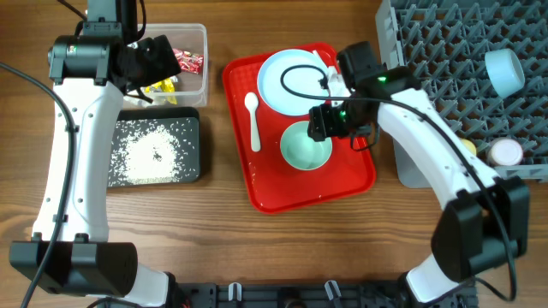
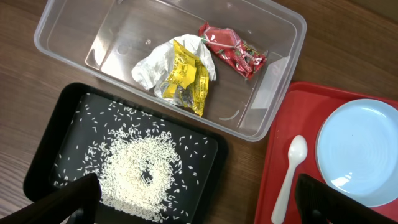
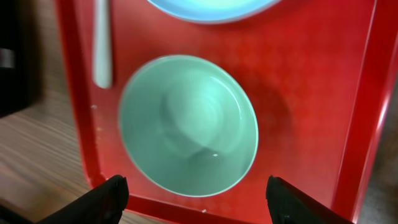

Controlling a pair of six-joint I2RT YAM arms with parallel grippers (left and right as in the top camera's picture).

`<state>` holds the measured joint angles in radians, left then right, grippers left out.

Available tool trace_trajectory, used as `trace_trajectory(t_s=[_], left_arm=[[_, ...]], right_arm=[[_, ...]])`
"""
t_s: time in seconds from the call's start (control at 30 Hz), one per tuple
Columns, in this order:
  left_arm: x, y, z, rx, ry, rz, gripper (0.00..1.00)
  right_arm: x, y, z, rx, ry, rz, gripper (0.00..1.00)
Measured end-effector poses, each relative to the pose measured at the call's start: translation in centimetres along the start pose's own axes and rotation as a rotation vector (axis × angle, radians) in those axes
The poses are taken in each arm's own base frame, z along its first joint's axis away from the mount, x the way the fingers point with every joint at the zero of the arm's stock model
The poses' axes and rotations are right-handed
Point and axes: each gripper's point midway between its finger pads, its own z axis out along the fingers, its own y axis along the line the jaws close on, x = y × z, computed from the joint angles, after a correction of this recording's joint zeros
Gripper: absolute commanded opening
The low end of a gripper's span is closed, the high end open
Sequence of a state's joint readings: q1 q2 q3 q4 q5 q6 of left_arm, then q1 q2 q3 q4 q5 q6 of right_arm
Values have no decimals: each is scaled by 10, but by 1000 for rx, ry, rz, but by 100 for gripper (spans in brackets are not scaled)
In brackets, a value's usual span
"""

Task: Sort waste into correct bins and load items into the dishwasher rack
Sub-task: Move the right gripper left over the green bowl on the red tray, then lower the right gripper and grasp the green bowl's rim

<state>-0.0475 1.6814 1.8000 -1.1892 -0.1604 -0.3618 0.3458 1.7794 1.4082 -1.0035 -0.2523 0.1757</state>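
The clear tub [image 2: 62, 25] holds the yellow wrapper [image 2: 186, 78], the white napkin [image 2: 149, 68] and the red wrapper [image 2: 233, 50]. The black tub [image 2: 68, 112] holds the rice grains [image 2: 140, 174]. My left gripper [image 2: 199, 202] is open and empty, above the tubs [image 1: 154, 64]. The pale blue plate [image 1: 291, 81], a pale blue-green bowl [image 3: 186, 124] and the white spoon [image 1: 253, 120] lie on the red tray [image 1: 257, 184]. My right gripper [image 3: 196, 196] is open and empty, above the bowl's far right rim. The grey rack [image 1: 445, 77] stands at the right.
Another pale blue bowl [image 1: 505, 70] and a pinkish-white cup [image 1: 505, 152] sit in the rack. The rack's left edge is close to the red tray's right rim. A strip of bare wooden table lies between the black tub and the tray [image 2: 249, 168].
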Motion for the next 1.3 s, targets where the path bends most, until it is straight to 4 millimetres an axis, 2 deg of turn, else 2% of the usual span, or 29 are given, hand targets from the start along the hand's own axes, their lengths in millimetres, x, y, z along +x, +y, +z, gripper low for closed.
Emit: trace_trajectory(t_s=[0.07,0.23,1.3], left_arm=[[0,0,0,0,0,0,100],[0,0,0,0,0,0,100],[0,0,0,0,0,0,100]], right_arm=[[4,-7,10,27,36,21,74],[9,-11,18,44,69,40,74],[0,-11,19,44,34,31,75]])
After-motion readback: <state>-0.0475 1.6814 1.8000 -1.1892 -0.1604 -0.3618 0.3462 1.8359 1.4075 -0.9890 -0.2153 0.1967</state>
